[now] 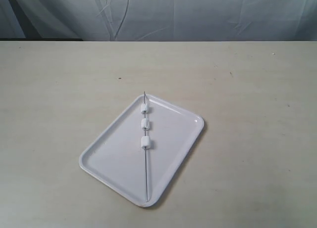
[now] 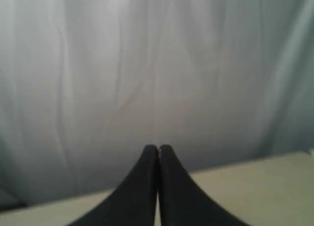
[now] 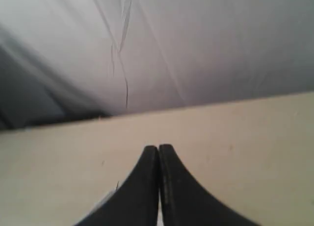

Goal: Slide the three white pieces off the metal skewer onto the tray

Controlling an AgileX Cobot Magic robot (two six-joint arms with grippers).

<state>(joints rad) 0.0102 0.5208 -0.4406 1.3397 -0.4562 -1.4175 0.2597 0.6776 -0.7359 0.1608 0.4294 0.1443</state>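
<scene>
In the exterior view the glossy white tray (image 1: 114, 161) lies on the table, turned diagonally. The thin metal skewer (image 1: 145, 173) rests across it, its tip poking past the far rim. Three white pieces (image 1: 144, 124) are threaded along its far half, spaced apart. No arm shows in the exterior view. My left gripper (image 2: 158, 147) is shut and empty, facing the curtain over the table edge. My right gripper (image 3: 158, 147) is shut and empty above the table; a sliver of the tray (image 3: 100, 204) and the skewer tip (image 3: 117, 186) peek out beside its fingers.
The beige table (image 1: 247, 89) spreads around the tray on all sides. A pale grey curtain (image 1: 173, 15) hangs behind the table's far edge.
</scene>
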